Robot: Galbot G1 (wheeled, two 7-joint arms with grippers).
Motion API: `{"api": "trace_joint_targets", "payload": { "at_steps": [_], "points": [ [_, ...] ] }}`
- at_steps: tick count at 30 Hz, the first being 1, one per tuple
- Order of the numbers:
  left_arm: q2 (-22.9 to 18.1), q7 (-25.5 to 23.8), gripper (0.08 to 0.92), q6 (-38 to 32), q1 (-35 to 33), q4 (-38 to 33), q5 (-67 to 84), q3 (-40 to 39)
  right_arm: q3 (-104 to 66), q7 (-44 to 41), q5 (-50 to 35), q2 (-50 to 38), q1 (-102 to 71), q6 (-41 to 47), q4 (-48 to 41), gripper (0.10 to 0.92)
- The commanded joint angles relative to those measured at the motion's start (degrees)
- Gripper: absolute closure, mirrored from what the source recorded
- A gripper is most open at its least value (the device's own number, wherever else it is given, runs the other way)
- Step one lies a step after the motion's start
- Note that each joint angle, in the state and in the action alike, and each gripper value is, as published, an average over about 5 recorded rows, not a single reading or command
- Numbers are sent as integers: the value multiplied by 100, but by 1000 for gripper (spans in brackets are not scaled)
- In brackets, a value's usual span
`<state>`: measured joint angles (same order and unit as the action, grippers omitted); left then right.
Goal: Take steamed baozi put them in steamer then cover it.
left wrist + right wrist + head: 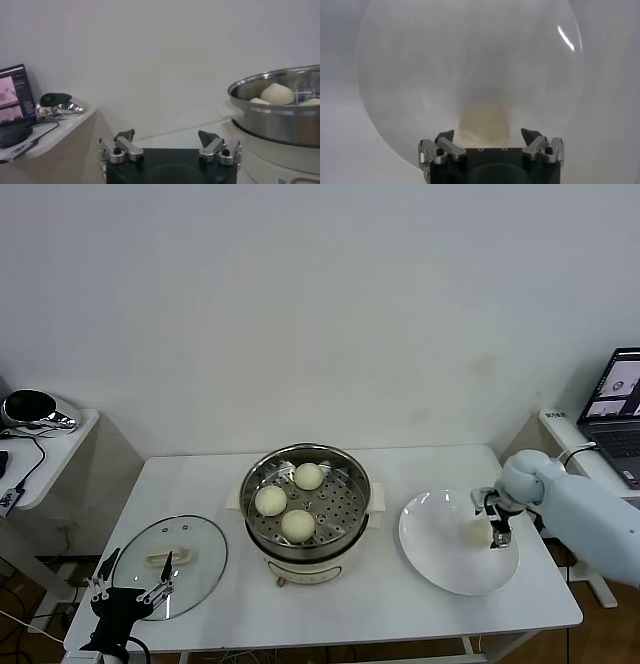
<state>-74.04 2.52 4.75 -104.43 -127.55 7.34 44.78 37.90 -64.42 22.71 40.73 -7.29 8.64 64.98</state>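
Three steamed baozi [298, 525] lie on the perforated tray of the open steel steamer [355, 484] at mid table. A fourth baozi [485, 122] rests on the white plate [440, 569] to the right. My right gripper [493, 534] is lowered over it, open, with a finger on either side of the bun and a gap showing at each side in the right wrist view [491, 135]. The glass cover [190, 544] lies flat on the table to the left. My left gripper [132, 576] waits open and empty at the cover's near edge; its wrist view shows the steamer [280, 110] beyond.
An open laptop [615, 399] sits on a side stand at the far right. A small white side table at the far left carries a shiny chrome object [35, 409] and cables. The table's front edge runs close to my left gripper.
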Motion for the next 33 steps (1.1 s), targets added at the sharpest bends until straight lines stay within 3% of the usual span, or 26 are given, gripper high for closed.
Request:
{"api": "trace_joint_targets", "payload": {
  "at_steps": [1, 16, 25, 33],
  "points": [
    [1, 0, 177, 0, -3, -5, 2, -6, -154, 10, 167, 126, -151, -10, -200, 217],
    [1, 3, 177, 0, -24, -61, -1, 0, -21, -41, -190, -131, 133, 120, 247, 400],
    [19, 1, 177, 8, -3, -80, -2, -33, 1560, -15, -1638, -720, 2344, 872, 1506, 406],
    [33, 2, 177, 10, 49, -69, -2, -91, 3368, 427, -3480, -85, 4880, 1623, 2264, 393]
  ]
}}
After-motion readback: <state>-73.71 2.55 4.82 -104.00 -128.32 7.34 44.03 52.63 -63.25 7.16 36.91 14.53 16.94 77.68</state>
